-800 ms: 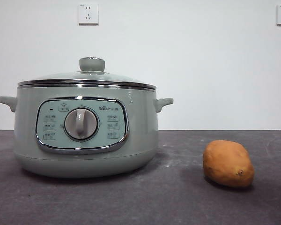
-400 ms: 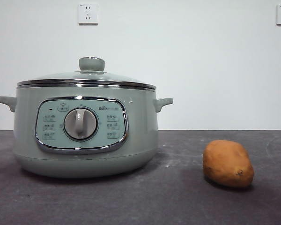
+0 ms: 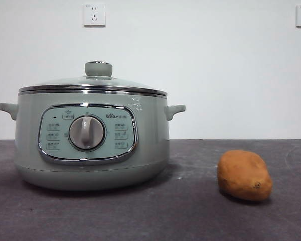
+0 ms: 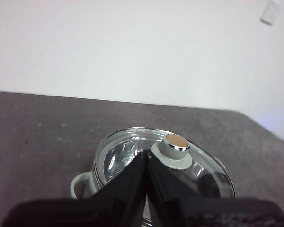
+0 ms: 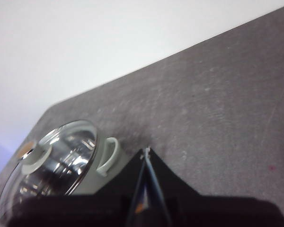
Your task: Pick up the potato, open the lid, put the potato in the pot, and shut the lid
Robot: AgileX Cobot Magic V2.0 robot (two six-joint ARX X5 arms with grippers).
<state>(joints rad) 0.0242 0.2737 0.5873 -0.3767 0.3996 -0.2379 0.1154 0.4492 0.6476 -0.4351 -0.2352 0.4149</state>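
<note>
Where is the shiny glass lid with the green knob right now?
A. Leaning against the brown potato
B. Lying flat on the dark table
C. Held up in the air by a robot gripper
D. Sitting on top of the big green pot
D: the domed glass lid with the pale green knob sits closed on the rim of the large sage-green pot, while the oval orange-brown potato lies apart on the table.

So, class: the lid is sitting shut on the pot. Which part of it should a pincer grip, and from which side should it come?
Grip the round knob at the centre of the lid, coming straight down from above. The glass dome is shallow and smooth, and its steel rim sits flush on the pot, so only the raised knob offers two opposite sides to close on. The left pincer seems to be above it.
</note>
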